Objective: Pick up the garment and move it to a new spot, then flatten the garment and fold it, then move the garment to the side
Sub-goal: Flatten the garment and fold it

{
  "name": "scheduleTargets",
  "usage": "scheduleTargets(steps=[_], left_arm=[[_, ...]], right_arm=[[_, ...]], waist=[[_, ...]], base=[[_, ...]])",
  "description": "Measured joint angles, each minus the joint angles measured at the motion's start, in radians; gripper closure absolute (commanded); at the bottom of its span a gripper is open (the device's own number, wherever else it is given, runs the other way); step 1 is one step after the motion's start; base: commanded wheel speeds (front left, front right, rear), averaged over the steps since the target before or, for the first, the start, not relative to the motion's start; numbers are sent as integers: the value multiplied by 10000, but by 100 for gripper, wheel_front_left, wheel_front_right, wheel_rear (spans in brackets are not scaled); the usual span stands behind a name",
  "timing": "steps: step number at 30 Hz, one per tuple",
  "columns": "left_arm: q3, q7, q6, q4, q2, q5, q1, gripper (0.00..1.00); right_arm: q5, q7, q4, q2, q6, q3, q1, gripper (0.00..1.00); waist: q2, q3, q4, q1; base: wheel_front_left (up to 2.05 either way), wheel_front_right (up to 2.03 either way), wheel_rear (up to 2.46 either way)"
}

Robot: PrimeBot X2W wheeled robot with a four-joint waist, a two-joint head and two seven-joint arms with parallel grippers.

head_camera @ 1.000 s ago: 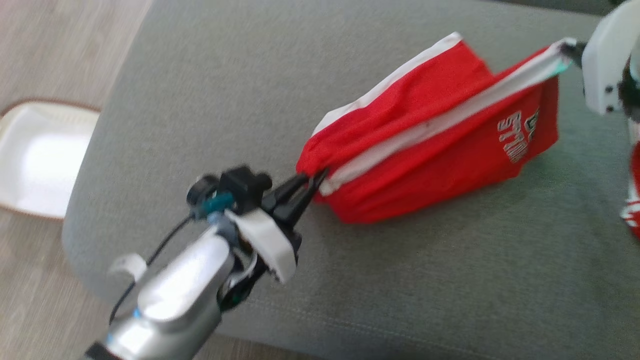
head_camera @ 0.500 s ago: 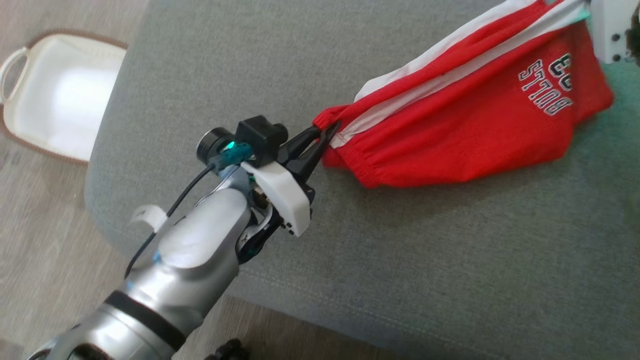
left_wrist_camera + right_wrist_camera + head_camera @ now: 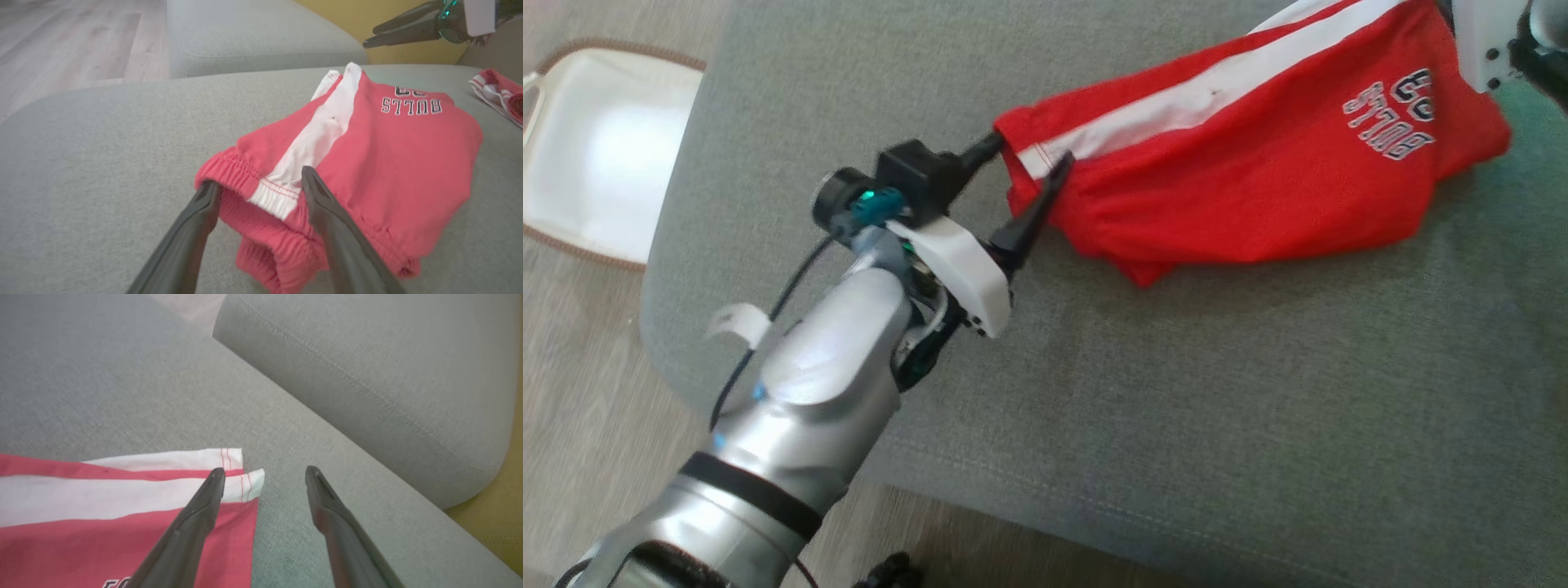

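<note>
The garment (image 3: 1258,180) is a pair of red shorts with a white side stripe and "BULLS" lettering, lying crumpled on the grey sofa seat (image 3: 1176,408). My left gripper (image 3: 1029,153) is open at its elastic waistband end. In the left wrist view the waistband (image 3: 245,175) lies between the spread fingers, ungripped. My right gripper (image 3: 265,472) is open at the opposite end, its left finger over the white hem corner (image 3: 249,482) of the garment (image 3: 122,531). The right wrist's white housing (image 3: 1478,41) sits at the head view's top right.
A white basket (image 3: 596,155) stands on the wooden floor left of the sofa. Another red and white cloth (image 3: 498,92) lies on the seat beyond the shorts. A grey back cushion (image 3: 367,375) rises behind the right gripper. The seat's front edge (image 3: 980,490) runs close to my left arm.
Both grippers have opened and let go of the garment, which was stretched between them. It has dropped onto the seat. The head camera has shifted too.
</note>
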Motion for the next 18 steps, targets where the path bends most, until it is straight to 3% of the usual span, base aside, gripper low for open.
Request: scheduleTargets(steps=[9, 18], left_arm=[[1858, -2, 163, -633, 134, 529, 1078, 0], [4075, -36, 732, -2362, 186, 738, 2624, 0]], right_arm=[[579, -3062, 255, 372, 0, -284, 327, 0], [984, -6077, 176, 1043, 0, -961, 2318, 0]], waist=[[0, -915, -528, 0], [0, -2189, -1219, 0]], base=[[0, 0, 0], [0, 0, 0]])
